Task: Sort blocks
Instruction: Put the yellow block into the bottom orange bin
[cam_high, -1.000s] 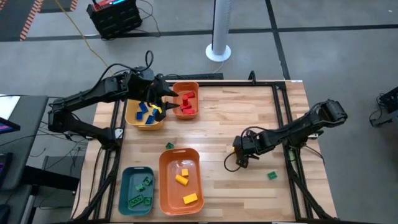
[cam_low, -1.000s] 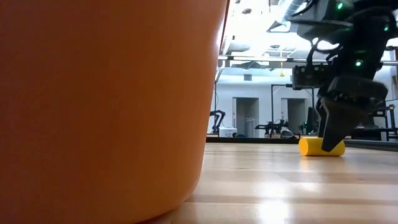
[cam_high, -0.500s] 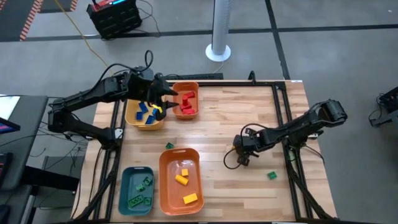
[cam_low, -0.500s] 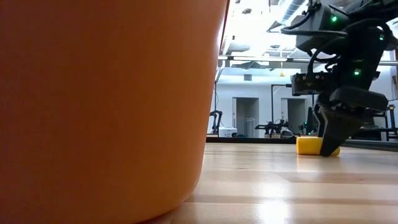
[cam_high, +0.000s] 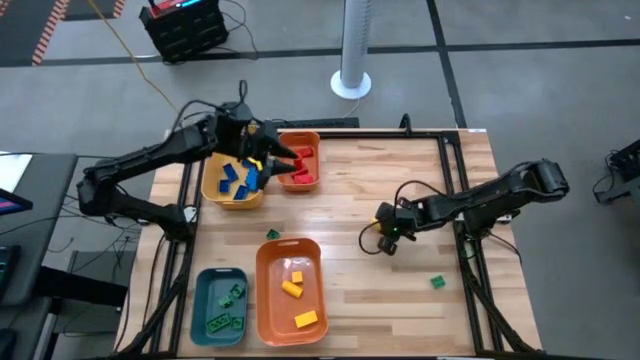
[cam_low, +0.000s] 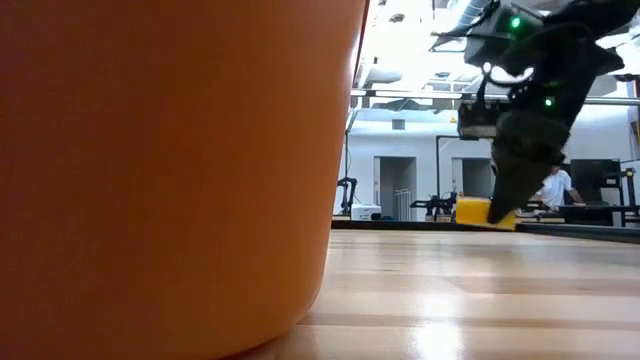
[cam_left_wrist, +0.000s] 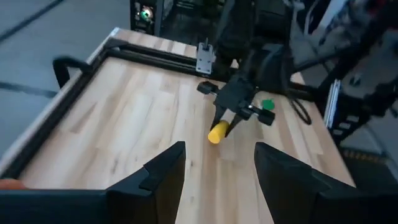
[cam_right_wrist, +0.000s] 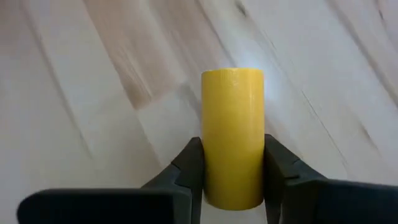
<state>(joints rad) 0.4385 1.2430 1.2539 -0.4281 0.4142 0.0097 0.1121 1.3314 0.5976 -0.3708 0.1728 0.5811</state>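
Note:
My right gripper (cam_high: 388, 238) hangs over the middle right of the table, shut on a yellow cylinder block (cam_right_wrist: 232, 112). The block also shows in the low view (cam_low: 478, 212) and the left wrist view (cam_left_wrist: 218, 132). My left gripper (cam_high: 272, 162) is open and holds nothing. It hovers at the far left, over the yellow bin (cam_high: 215, 192) of blue blocks and the small orange bin (cam_high: 298, 140) of red blocks. One green block (cam_high: 437, 282) lies flat on the table near the right edge. Another green block (cam_high: 272, 234) lies beside the large orange bin (cam_high: 262, 290). My right gripper pinches the cylinder's round side near one end (cam_right_wrist: 214, 163) between its two fingers (cam_right_wrist: 188, 169). The fingers slant down from the table's right side and cross the cylinder. Most of its length sticks out past the fingertips. It is tilted and lifted just clear of the table.
The large orange bin holds yellow blocks. A teal bin (cam_high: 203, 310) at the near left holds green blocks. A black frame rail (cam_high: 452, 190) runs along the table's right and far sides. Bare wood lies between the bins and my right gripper.
My right gripper has taken hold of the yellow cylinder, which lay on the table, and has lifted it clear. It has carried it a little toward the far edge. My left gripper has turned and shifted slightly toward the table's right over the far bins.

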